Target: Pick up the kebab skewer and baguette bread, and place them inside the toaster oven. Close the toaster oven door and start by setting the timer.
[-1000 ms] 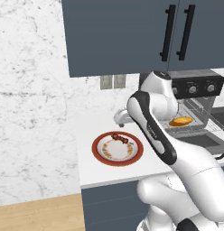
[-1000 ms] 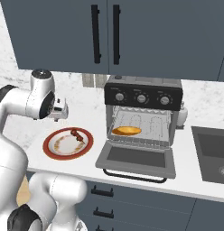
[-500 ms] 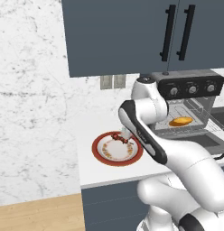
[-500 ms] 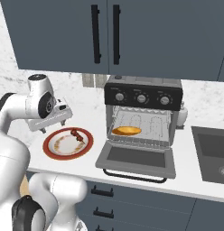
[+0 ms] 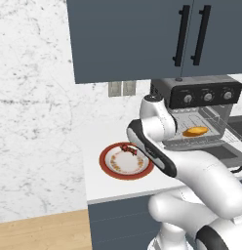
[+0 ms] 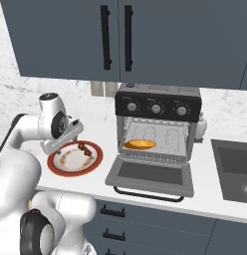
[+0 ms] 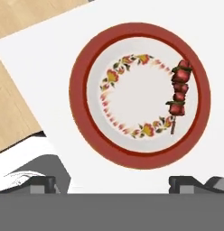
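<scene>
The kebab skewer [image 7: 179, 92] lies along one side of a red-rimmed plate [image 7: 80, 113], seen straight down in the hand view. My gripper [image 7: 113, 182] hangs open above the plate's rim, nothing between its fingertips. From the right base view the gripper [image 6: 65, 142] hovers over the plate [image 6: 56, 167], just left of the kebab skewer [image 6: 85, 148]. The baguette bread [image 6: 139, 144] rests on a rack inside the toaster oven [image 6: 158, 104], and the toaster oven door [image 6: 150, 174] lies dropped open. In the left base view the baguette bread [image 5: 195, 131] shows inside the toaster oven [image 5: 196, 95], and the skewer [image 5: 129, 149] sits on the plate [image 5: 109, 168].
A sink [image 6: 235, 169] is sunk into the counter right of the oven, with a small white jar [image 6: 201, 127] beside the oven. Dark cabinets [image 6: 125, 35] hang overhead. The counter's left end drops to a wooden floor [image 5: 40, 229].
The hand has swung down and forward from beside the oven to just over the plate. The gripper stayed open; skewer and baguette have not moved.
</scene>
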You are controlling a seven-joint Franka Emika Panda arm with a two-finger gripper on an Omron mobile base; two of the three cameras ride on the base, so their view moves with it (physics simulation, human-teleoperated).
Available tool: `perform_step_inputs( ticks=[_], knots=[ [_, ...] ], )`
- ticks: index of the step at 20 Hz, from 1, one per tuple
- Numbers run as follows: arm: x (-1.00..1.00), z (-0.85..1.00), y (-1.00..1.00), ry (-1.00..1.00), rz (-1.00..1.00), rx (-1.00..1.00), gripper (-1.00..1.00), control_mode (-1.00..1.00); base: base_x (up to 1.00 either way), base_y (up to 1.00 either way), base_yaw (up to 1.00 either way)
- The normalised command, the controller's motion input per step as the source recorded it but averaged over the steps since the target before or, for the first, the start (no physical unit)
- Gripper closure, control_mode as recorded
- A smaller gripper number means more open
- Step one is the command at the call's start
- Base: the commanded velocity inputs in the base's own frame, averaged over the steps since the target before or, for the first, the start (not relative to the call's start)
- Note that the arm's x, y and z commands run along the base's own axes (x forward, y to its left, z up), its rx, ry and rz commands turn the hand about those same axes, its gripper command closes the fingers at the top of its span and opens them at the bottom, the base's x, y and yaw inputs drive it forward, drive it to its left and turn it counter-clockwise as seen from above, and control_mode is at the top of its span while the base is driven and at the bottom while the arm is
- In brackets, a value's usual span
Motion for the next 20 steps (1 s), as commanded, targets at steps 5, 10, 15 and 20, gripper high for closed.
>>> perform_step_inputs(
  ticks=[5,10,15,20],
  knots=[
    [0.76,-0.25,0.38,0.00,-0.11,-0.04,-1.00,-1.00,0.00,0.00,0.00],
    [0.87,-0.17,0.04,0.02,-0.20,-0.01,-1.00,-1.00,0.00,0.00,0.00],
    [0.52,-0.13,-0.17,0.12,-0.09,0.00,-1.00,-1.00,0.00,0.00,0.00],
    [0.19,-0.30,-0.03,0.21,0.00,0.00,-1.00,-1.00,0.00,0.00,0.00]
  ],
)
